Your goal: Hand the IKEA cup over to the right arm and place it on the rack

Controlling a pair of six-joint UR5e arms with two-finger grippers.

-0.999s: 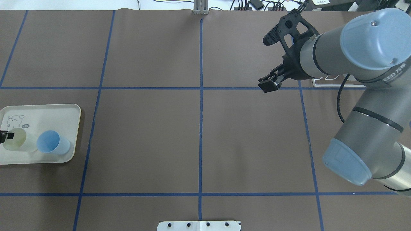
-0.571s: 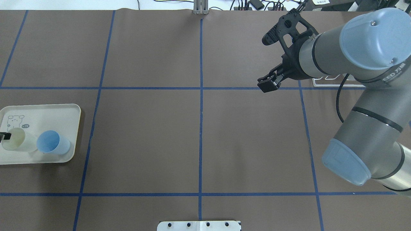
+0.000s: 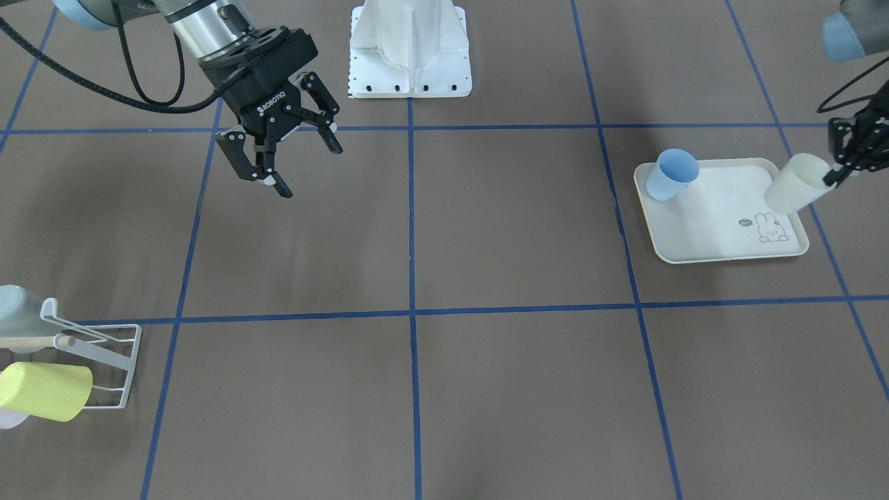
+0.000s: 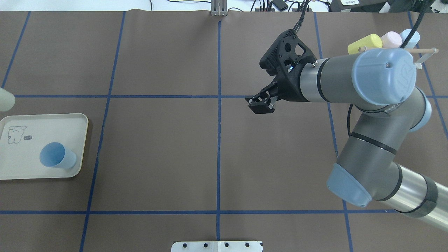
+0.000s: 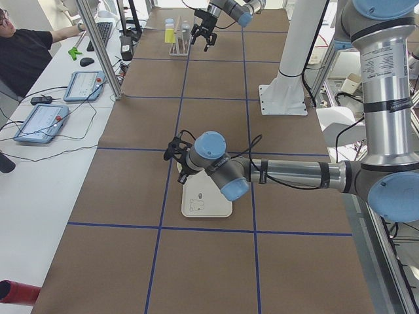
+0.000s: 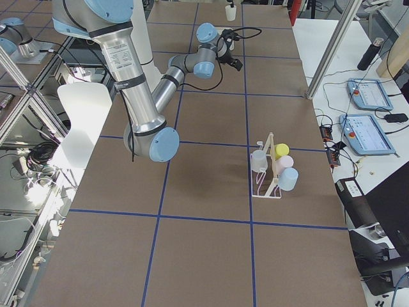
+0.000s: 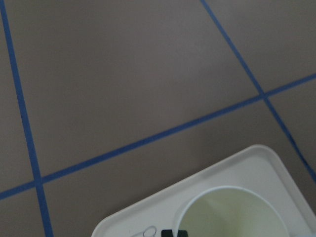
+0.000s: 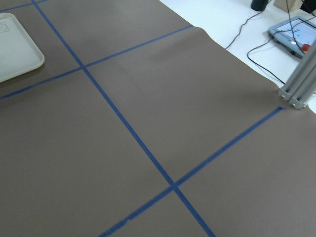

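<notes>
Cream cup (image 3: 795, 186) hangs tilted over the rabbit-print tray (image 3: 715, 232), its rim pinched by the left tool (image 3: 833, 177).
The overhead view shows only its edge; the front view shows the right tool (image 3: 310, 171) spread wide, empty, far from the rack (image 3: 104, 347).

Cream IKEA cup (image 3: 795, 186): plain, tapered, empty, tilted with mouth toward left gripper (image 3: 833, 178), pinched at rim, held in air over a corner of rabbit-print tray (image 3: 715, 236). White wire rack (image 6: 267, 167): upright on table at robot's right end, wooden rod (image 4: 421, 51) through it, 4 cups on prongs: yellow cup (image 6: 282, 149), pink cup (image 6: 285, 161), light blue cup (image 6: 289, 179), pale grey cup (image 6: 259, 161).
</notes>
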